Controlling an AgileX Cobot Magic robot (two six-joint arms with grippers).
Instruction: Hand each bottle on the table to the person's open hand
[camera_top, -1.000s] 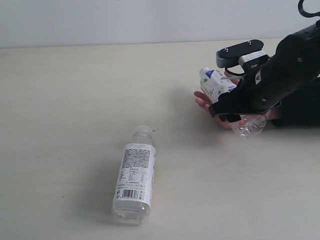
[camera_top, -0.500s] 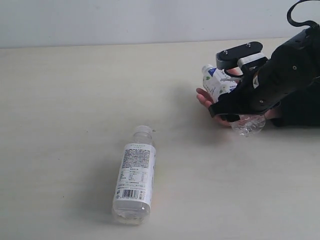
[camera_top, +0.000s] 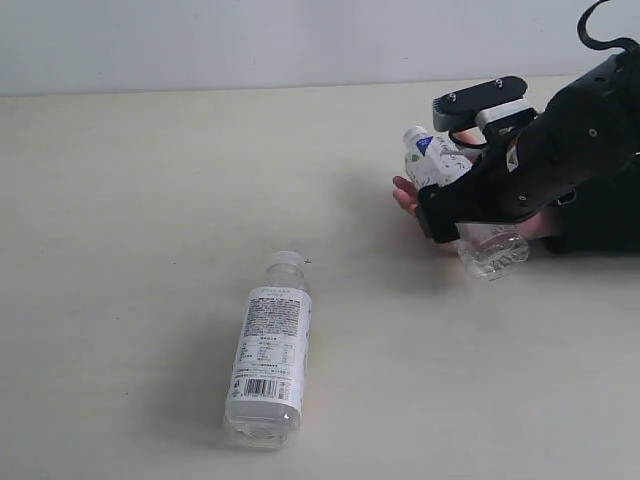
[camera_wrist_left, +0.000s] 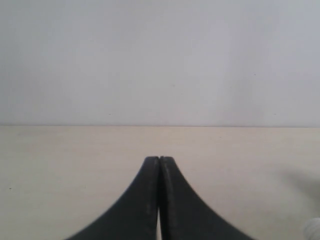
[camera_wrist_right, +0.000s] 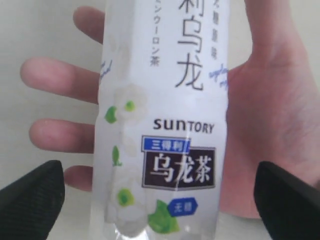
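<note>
A clear bottle with a white and green flowered label (camera_wrist_right: 165, 130) lies across the person's open hand (camera_wrist_right: 270, 125), palm up at the table's right. My right gripper (camera_wrist_right: 160, 197) is open: its black fingertips (camera_wrist_right: 30, 200) stand wide on either side of the bottle without touching it. From outside, this bottle (camera_top: 440, 168) rests on the hand (camera_top: 405, 197) under the right arm. A second clear bottle with a white label and white cap (camera_top: 268, 360) lies on its side on the table (camera_top: 150, 200). My left gripper (camera_wrist_left: 159, 160) is shut and empty above bare table.
The person's black sleeve (camera_top: 600, 215) lies at the right edge behind my right arm. A pale wall (camera_top: 250, 40) runs along the table's far edge. Bare table (camera_top: 130, 300) spreads left of the lying bottle.
My right gripper has opened wider over the hand, and more of the bottle's clear base shows below it. The bottle on the table has not moved.
</note>
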